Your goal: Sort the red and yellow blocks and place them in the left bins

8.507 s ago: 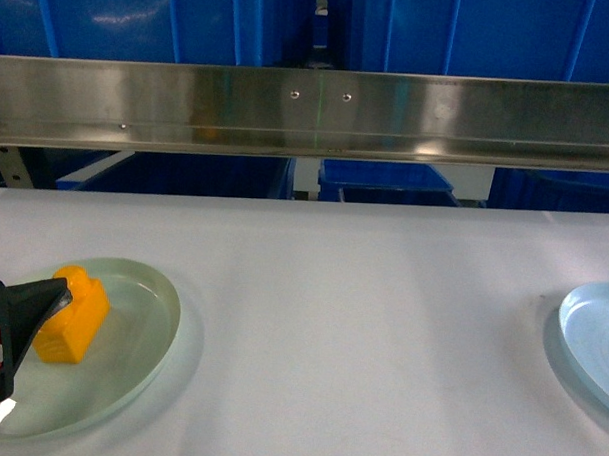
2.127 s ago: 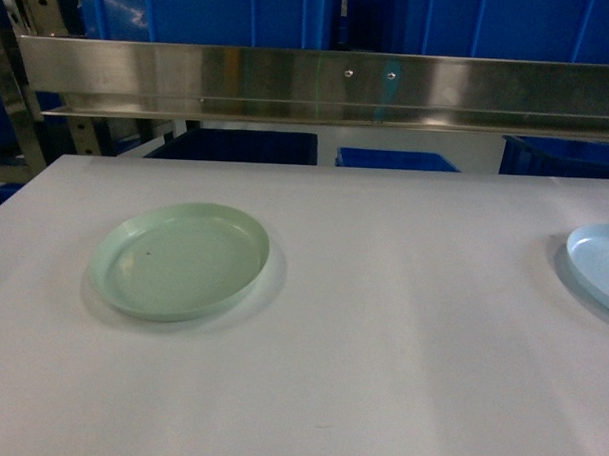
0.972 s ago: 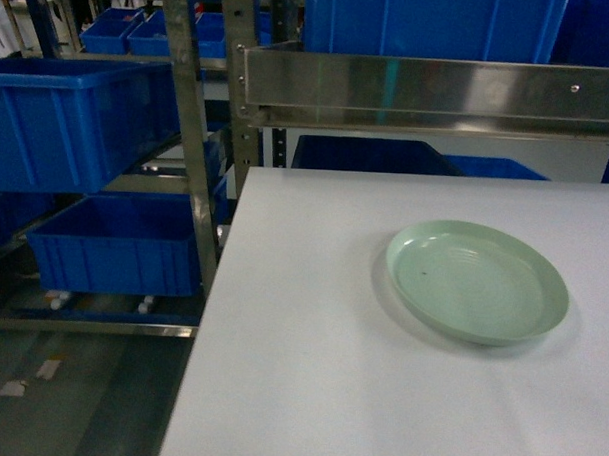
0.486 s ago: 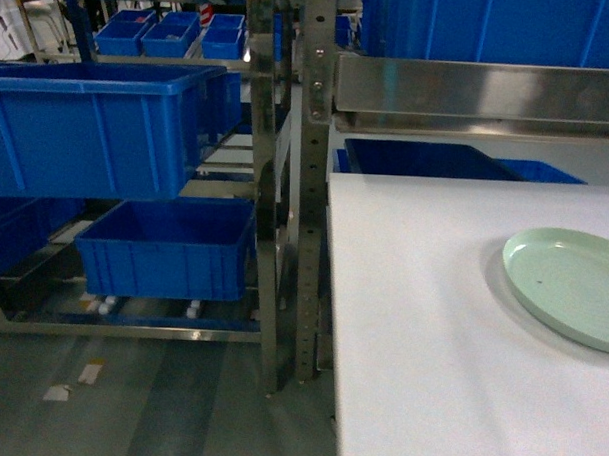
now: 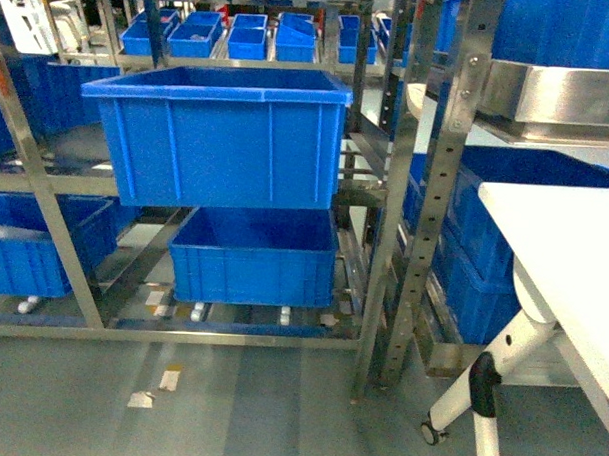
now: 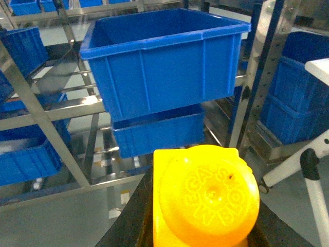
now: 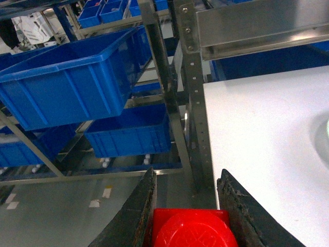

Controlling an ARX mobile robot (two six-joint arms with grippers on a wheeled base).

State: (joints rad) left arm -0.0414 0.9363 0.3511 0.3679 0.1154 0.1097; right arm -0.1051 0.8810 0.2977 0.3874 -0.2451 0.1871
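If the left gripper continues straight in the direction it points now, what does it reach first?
Probably the upper blue crate on the rack. The left gripper, shut on the yellow brick, faces that crate's front wall, with nothing visible between them. Depth is unclear, so it might instead pass lower, toward the lower blue crate.

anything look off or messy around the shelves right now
Mostly tidy. A few scraps of paper or tape lie on the grey floor in front of the lower blue bin. The upper blue bin sits level on the rack. Nothing looks spilled or broken.
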